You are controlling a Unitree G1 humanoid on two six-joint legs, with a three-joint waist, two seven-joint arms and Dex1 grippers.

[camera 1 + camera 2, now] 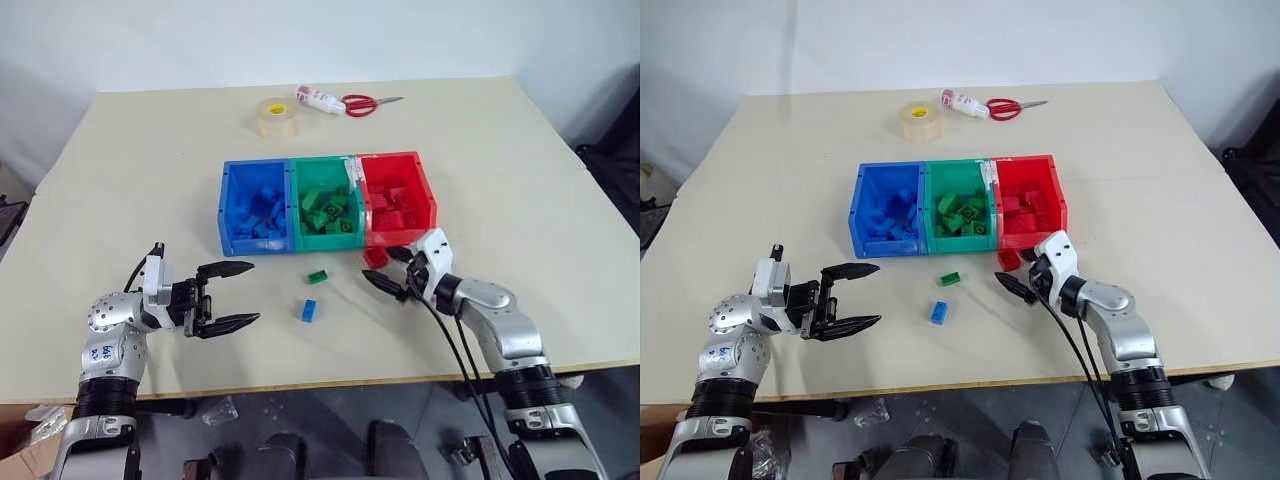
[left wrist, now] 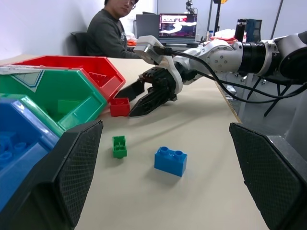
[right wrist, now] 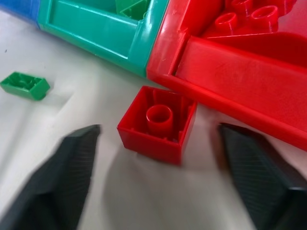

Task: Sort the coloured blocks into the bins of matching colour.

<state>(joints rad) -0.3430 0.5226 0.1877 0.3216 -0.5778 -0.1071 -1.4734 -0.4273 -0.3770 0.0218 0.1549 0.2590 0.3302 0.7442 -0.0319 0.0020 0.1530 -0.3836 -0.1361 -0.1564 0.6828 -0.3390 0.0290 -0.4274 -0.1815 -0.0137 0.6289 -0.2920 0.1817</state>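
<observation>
Blue/green/red bins (image 1: 228, 212) mid-table w/ matching bricks; loose toward near edge: red brick (image 1: 376, 257), green brick (image 1: 318, 275), blue brick (image 1: 309, 310).

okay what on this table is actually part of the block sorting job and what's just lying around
Part of the job:
- blue bin, green bin, red bin
- loose red block
- loose green block
- loose blue block

Just lying about:
- tape roll
- scissors
- small bottle

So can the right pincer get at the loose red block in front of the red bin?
Probably yes: the right pincer is open with the red block lying between its fingers, nothing in between. The red bin sits close behind.
</observation>
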